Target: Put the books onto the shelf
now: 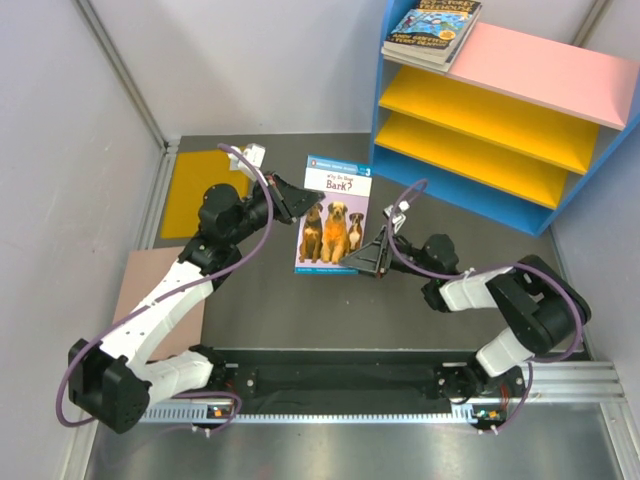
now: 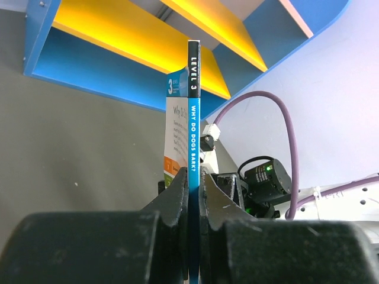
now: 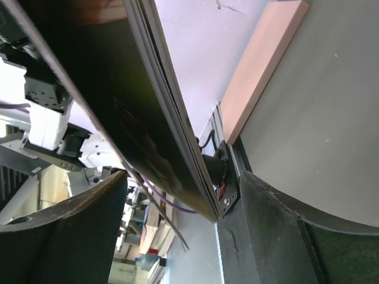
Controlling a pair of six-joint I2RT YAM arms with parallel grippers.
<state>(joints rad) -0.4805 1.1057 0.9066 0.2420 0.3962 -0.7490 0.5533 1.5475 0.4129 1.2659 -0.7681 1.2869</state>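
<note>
At frame centre, the left gripper (image 1: 291,198) clamps the left edge of the thin blue three-dog paperback (image 1: 333,215). The right gripper (image 1: 371,258) straddles its lower-right corner, jaws apart. Both forearms angle inward.

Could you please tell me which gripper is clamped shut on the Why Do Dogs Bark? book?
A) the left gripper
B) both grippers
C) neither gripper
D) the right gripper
A: the left gripper pinches the spine of the Why Do Dogs Bark? book, while the right gripper stands open around its opposite edge.
</note>
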